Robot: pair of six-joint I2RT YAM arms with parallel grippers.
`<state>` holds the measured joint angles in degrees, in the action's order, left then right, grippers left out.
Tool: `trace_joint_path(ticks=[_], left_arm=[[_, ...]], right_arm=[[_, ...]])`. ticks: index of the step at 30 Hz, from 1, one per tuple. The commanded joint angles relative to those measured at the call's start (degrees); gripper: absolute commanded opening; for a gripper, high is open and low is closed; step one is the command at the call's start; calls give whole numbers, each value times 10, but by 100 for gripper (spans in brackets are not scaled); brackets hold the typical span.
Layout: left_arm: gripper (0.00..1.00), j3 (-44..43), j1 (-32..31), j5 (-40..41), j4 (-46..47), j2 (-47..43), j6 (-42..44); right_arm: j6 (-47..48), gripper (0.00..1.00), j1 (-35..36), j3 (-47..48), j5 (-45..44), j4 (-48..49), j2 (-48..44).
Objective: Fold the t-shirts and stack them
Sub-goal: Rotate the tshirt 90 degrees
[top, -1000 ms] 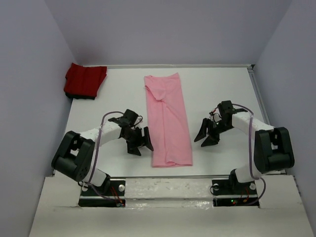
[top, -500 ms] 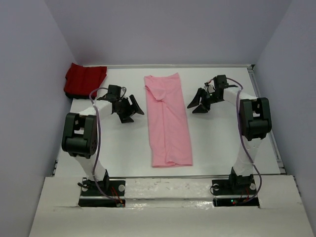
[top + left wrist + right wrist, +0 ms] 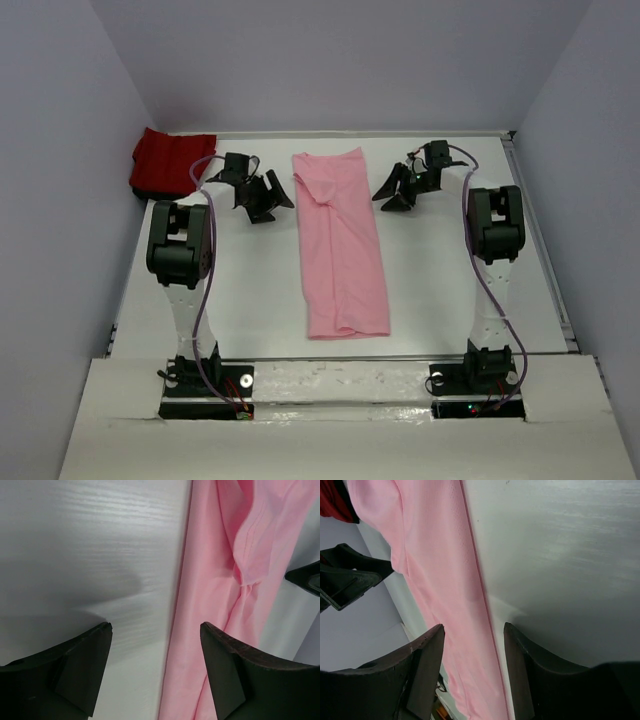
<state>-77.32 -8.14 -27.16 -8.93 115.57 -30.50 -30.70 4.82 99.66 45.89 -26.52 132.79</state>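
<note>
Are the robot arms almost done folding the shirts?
About halfway, I think. Done: the red shirt looks folded in the far left corner, and the pink shirt lies folded into a long strip mid-table. In hand: nothing is gripped; the left gripper and right gripper hover open either side of the pink shirt's far end. Left: fold the strip shorter and stack the two shirts.

A white table (image 3: pixel 440 270) stands enclosed by plain pale lavender walls (image 3: pixel 340 60).

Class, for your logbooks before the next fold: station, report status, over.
Left gripper open, empty, beside pink shirt, far end. Right gripper open, empty, opposite side. Red shirt far-left corner, apart. Nothing blocking.
</note>
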Motion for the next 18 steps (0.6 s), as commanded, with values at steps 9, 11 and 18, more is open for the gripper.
trace_joint_path(ticks=[9,11,18], left_arm=[[70,-46,-32,15,40,41,73],[70,-55,-48,36,23,50,87],[71,-56,-86,32,41,85,74]], right_arm=[[45,56,-3,26,-36,24,5],[47,55,2,20,-38,24,6],[45,54,19,23,-38,24,22]])
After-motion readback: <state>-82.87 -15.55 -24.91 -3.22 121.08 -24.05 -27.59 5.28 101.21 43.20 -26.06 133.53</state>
